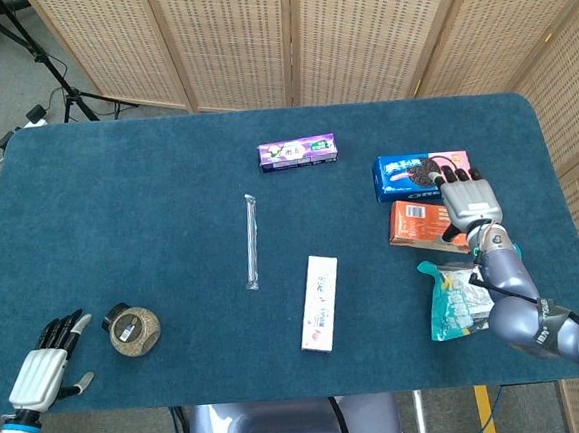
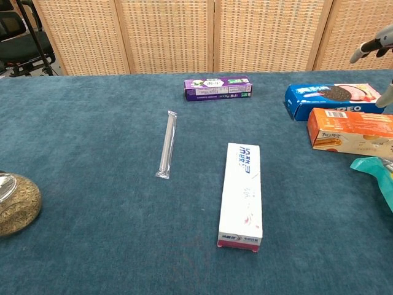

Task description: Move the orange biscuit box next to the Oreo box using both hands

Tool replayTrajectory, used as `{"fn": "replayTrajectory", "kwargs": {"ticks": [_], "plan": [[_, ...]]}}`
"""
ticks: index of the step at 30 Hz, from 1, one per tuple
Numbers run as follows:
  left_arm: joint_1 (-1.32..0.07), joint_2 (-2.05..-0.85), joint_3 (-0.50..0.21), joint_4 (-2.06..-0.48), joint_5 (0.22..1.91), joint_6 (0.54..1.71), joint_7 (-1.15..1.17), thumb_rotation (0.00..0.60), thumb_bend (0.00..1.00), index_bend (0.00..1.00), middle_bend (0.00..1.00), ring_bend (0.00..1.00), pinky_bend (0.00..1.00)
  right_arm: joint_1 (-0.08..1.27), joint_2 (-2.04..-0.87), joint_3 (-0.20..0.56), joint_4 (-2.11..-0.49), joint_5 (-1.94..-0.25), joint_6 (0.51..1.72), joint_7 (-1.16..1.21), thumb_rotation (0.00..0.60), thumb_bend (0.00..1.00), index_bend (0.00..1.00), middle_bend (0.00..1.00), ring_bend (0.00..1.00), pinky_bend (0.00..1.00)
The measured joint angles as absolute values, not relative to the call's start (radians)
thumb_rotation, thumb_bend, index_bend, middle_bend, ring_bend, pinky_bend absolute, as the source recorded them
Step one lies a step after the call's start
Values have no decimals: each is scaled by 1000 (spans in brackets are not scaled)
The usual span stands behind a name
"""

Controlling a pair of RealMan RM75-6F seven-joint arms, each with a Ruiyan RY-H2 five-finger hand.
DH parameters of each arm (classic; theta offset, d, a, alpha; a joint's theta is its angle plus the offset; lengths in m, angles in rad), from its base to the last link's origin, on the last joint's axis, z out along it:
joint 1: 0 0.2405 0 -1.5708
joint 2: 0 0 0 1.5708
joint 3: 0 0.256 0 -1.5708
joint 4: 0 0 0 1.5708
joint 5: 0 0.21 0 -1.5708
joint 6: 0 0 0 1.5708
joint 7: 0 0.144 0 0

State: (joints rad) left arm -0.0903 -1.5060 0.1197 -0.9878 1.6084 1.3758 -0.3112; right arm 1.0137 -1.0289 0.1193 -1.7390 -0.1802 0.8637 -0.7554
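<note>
The orange biscuit box [image 1: 418,222] [image 2: 350,130] lies flat on the blue table, just in front of the blue Oreo box [image 1: 412,174] [image 2: 325,98] and almost touching it. My right hand [image 1: 467,202] hovers over the orange box's right end with its fingers spread, the fingertips [image 2: 371,47] raised above the Oreo box. Nothing is gripped in it. At the table's near left corner my left hand [image 1: 45,361] holds nothing, its fingers straight and apart. It is out of the chest view.
A teal pouch [image 1: 455,299] lies just in front of the orange box under my right forearm. A white box [image 1: 319,302], a clear tube [image 1: 251,240] and a purple box [image 1: 298,153] sit mid-table. A round jar [image 1: 133,329] stands beside my left hand.
</note>
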Motion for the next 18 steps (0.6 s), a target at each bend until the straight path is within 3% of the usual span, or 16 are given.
{"fn": "replayTrajectory", "kwargs": {"ticks": [9,18], "plan": [[-90,-1509,114,-983,1608,1386,-320,600,212,1,0,0,0,972,-991,117,-1833,-337,916,-692,600,144,46,0,0,0],[-87,-1516,108,-976,1612,1408,-326,600,207,1,0,0,0,822,-964,81,-1967,-730,1079,-578,600,131,46,0,0,0]]}}
